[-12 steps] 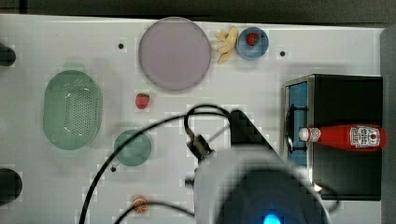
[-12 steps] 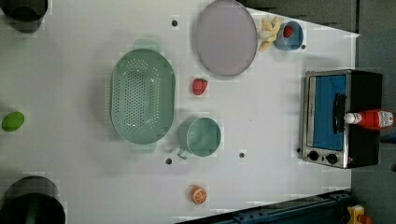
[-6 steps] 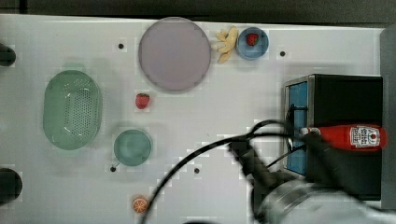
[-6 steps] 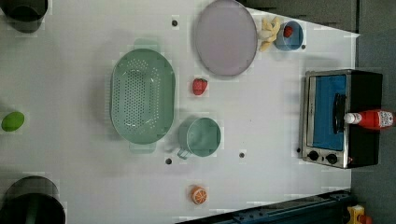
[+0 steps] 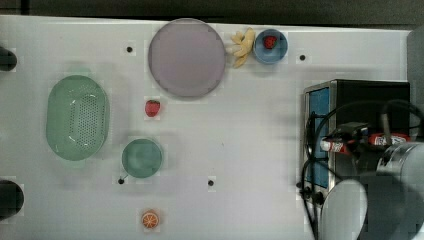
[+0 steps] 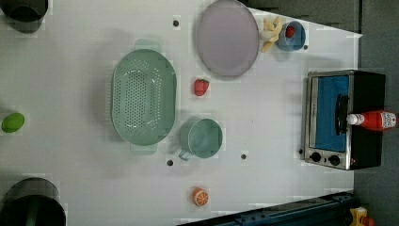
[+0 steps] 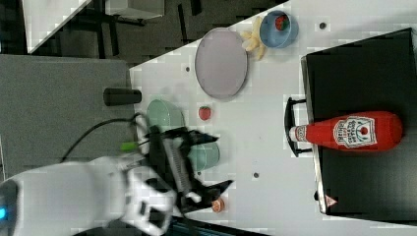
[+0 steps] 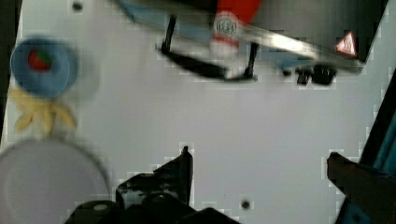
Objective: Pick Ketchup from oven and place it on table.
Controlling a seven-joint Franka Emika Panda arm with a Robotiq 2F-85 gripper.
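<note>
Jaws (image 7: 209,162): two dark, pointed fingers (image 7: 204,138) spread wide, nothing between them; in the wrist view they hang over bare desk, apart from every object.

Arm (image 7: 64,196): white, rounded casing with black cables looped off the wrist; in the top view its grey bulk (image 5: 395,195) overlaps the oven's roof and part of the bottle.

Ketchup (image 7: 349,131): red plastic bottle, white ribbed cap, white label with red print. It lies on its side on top of the oven, the cap reaching over the front edge above the handle.

Oven (image 6: 348,120): black box, silver-framed blue glass door, dark bar handle, black knobs; at the left view's right edge of the desk.

Desk (image 5: 250,130): flat, white, with small dark holes.

Also on the desk:
- Colander (image 6: 143,102), green, oval, perforated.
- Cup (image 6: 203,138), green.
- Plate (image 6: 227,37), round, greyish.
- Strawberry (image 6: 201,86), loose.
- Blue bowl (image 6: 291,36) holding a strawberry.
- Orange slice (image 6: 201,197).
</note>
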